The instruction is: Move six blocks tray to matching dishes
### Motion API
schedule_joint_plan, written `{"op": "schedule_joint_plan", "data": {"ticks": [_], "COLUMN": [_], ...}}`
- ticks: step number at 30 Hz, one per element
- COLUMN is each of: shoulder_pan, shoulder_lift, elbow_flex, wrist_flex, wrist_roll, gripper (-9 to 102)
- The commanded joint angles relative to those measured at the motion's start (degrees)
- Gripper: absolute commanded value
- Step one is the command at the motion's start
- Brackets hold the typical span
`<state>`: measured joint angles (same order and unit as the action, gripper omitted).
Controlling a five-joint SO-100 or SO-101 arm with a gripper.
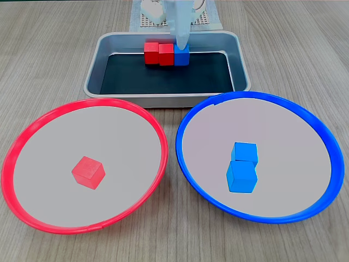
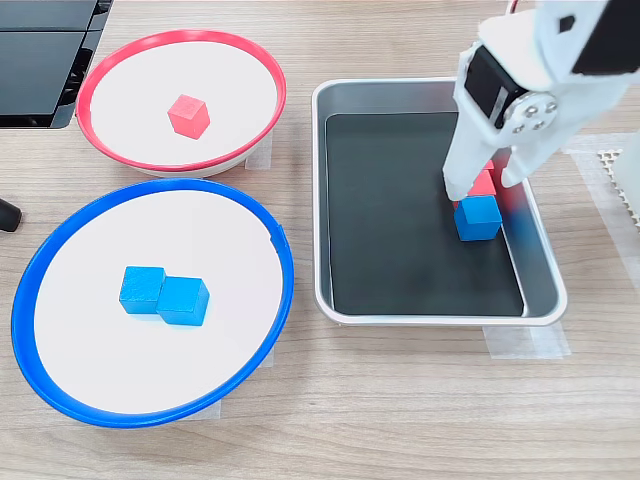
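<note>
The tray (image 1: 240, 60) sits on the wooden table (image 1: 49, 49), with the red-rimmed dish (image 1: 32, 134) and the blue-rimmed dish (image 1: 322, 136) just beside it. Three blocks remain in the tray, lined up touching one another against one wall: two red blocks (image 1: 151, 53) (image 1: 166, 54) and one blue block (image 1: 181, 55). In a fixed view the white claw (image 2: 485, 185) is lowered into the tray directly over this row, its fingers (image 2: 462, 170) spread apart and reaching down over the blue block (image 2: 478, 218); whether the fingers are pressing on that block cannot be determined. The red-rimmed dish holds one red block (image 1: 88, 172) near its centre. The blue-rimmed dish holds two blue blocks (image 1: 244, 152) (image 1: 241, 177), touching each other.
</note>
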<state>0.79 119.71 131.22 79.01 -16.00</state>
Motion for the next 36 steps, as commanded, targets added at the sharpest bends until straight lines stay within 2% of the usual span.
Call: {"op": "schedule_joint_plan", "data": {"ticks": [1,10,21,36], "shoulder_pan": [-0.35,-2.81,-3.16,-4.13], "shoulder_lift": [1.14,0.62,0.44,-0.88], "elbow_flex": [1.76,4.66,2.37,7.03], "wrist_flex": [-3.78,-7.65,-1.14,-9.93], "wrist_roll": [-1.32,-1.76,-5.54,-6.59], "gripper": [16,16,17,14]}}
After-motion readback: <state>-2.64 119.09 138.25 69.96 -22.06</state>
